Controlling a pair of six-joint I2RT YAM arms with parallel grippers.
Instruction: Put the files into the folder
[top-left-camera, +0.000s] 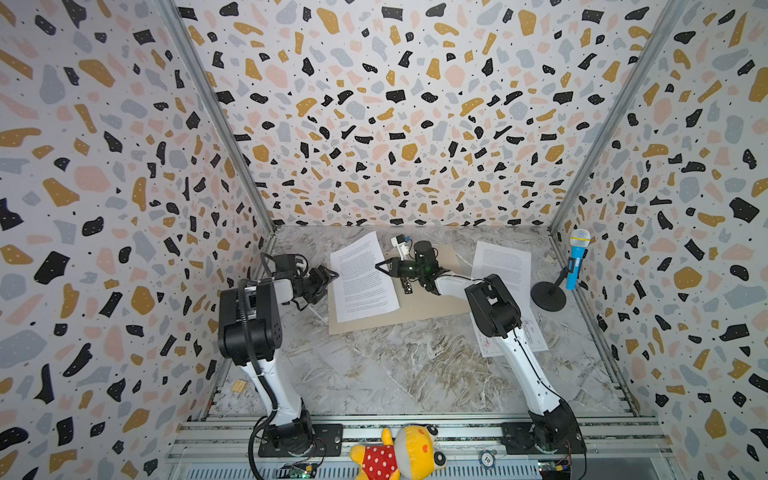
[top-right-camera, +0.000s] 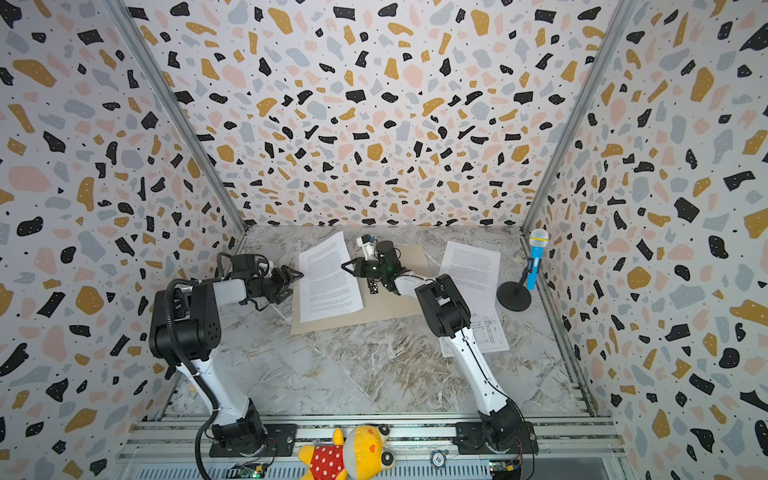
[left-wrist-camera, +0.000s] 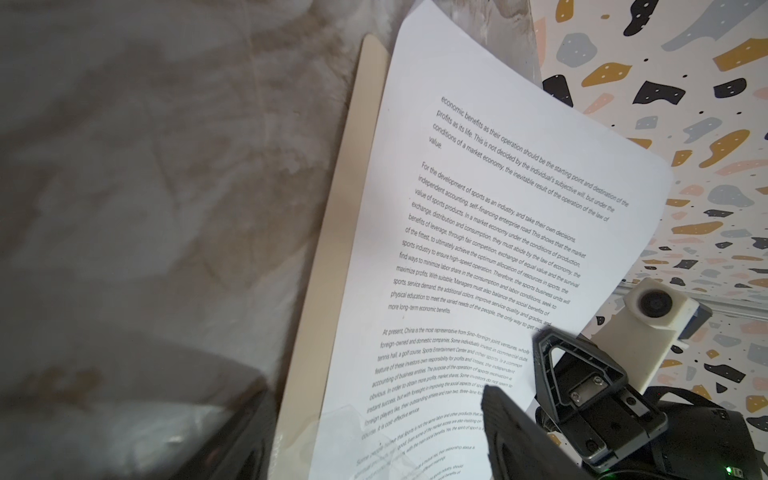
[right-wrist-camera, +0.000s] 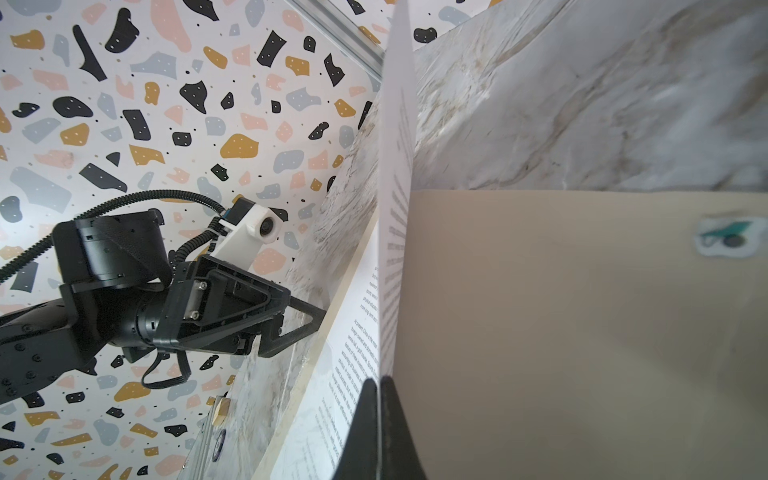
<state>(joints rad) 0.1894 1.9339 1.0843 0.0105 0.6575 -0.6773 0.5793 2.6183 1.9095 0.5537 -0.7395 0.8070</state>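
The tan folder (top-left-camera: 424, 307) (top-right-camera: 386, 307) lies open on the marble table, with a dark clip (top-left-camera: 406, 286) near its middle. One printed file (top-left-camera: 361, 278) (top-right-camera: 328, 278) rests on its left half. My right gripper (top-left-camera: 379, 266) (right-wrist-camera: 379, 380) is shut on that sheet's right edge, which stands up as a thin white strip (right-wrist-camera: 397, 166) over the folder (right-wrist-camera: 561, 311). At the sheet's left edge my left gripper (top-left-camera: 330, 276) (left-wrist-camera: 365, 407) hangs open, holding nothing. A second text file (top-left-camera: 505, 266) and a drawing file (top-left-camera: 536, 336) lie at the right, partly under the right arm.
A blue toy microphone (top-left-camera: 575, 262) on a black stand sits by the right wall. A yellow plush toy (top-left-camera: 399, 453) and a round chip (top-left-camera: 486, 458) lie on the front rail. A small wooden block (top-left-camera: 239, 385) sits near the left wall. Patterned walls close three sides.
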